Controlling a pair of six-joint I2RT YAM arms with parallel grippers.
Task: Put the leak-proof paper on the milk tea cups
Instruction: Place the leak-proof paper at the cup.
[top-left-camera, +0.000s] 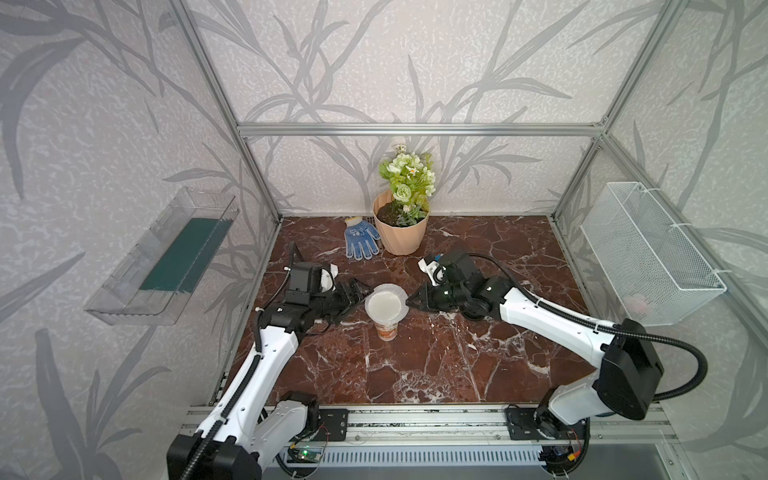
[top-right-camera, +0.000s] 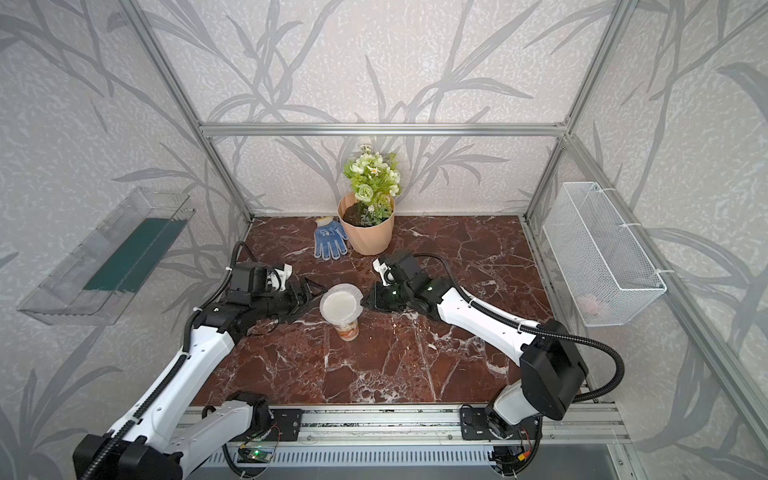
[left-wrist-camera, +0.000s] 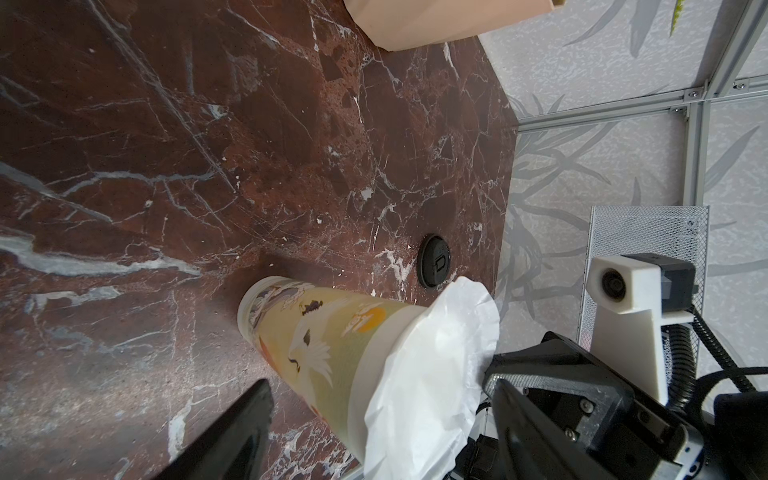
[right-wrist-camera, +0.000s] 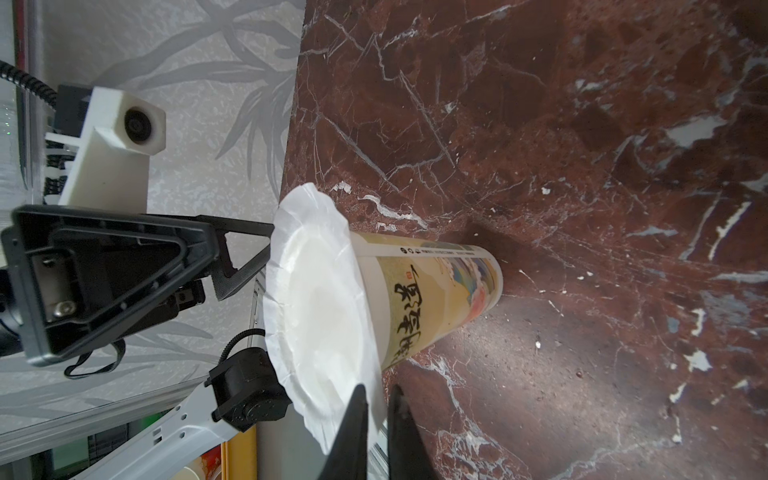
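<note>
Enclosed workcell, seen in both top views and both wrist views. A glossy red-brown marble-patterned tabletop (top-left-camera: 457, 365) with white veining is lying inside an aluminium frame; wallpaper printed with grey leaves is covering the walls, a clear plastic tray (top-left-camera: 162, 257) is hanging on one side wall and a white wire-mesh basket (top-left-camera: 648, 253) on the opposite one. A ribbed peach flower pot (top-left-camera: 401, 237) with green artificial flowers is standing at the back wall, with a blue knitted glove (top-left-camera: 360, 239) lying just beside it. The milk tea cup (top-left-camera: 386, 328), smooth printed paper tapering toward its base, is standing upright near the table's centre, its long axis vertical and its mouth facing up. The leak-proof paper (top-left-camera: 386, 303), a thin whitish disc with a crinkled rim, is lying flat across that mouth and overhanging it all round. The left gripper (top-left-camera: 365, 300) is holding its jaws wide, flanking the cup's upper part. The right gripper (right-wrist-camera: 378, 390) is showing its fingers drawn close with the paper's rim between them; whether they are pinching it cannot be told. A small black round lid (left-wrist-camera: 434, 261) is lying on the table beyond the cup.
</note>
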